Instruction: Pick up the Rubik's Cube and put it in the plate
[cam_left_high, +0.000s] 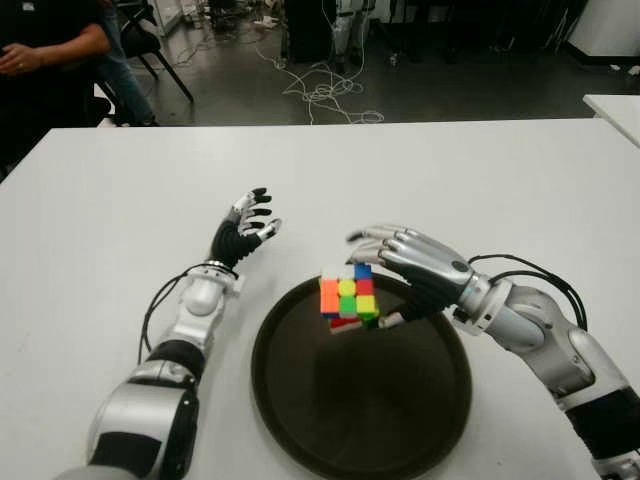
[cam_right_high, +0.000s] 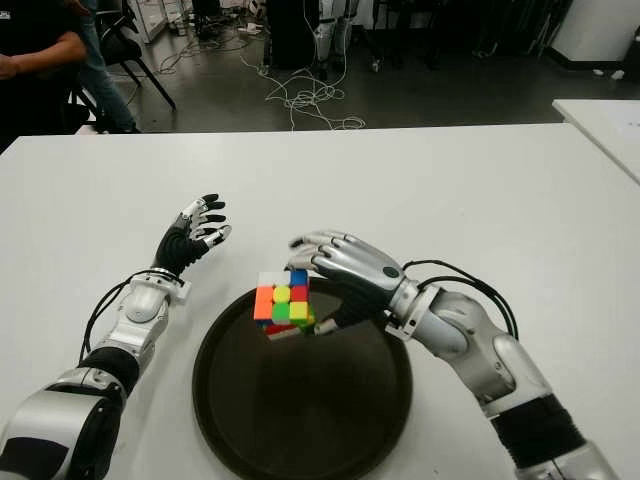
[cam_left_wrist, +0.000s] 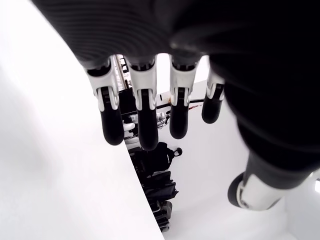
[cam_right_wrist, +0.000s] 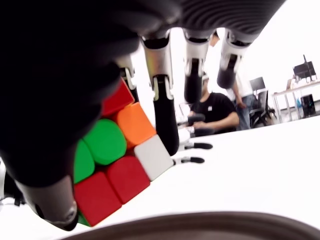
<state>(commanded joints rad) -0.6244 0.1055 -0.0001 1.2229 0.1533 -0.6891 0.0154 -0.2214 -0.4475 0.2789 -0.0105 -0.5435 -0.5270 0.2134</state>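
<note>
Multicoloured Rubik's Cube (cam_left_high: 348, 297) clamped in your right hand (cam_left_high: 415, 268) over plate (cam_left_high: 420, 420); left hand (cam_left_high: 243, 232) at 10 o'clock, fingers spread, empty.

Right hand (cam_left_high: 400, 270) fingers curled, grasping; left hand (cam_left_high: 245, 228) relaxed, empty.
</note>
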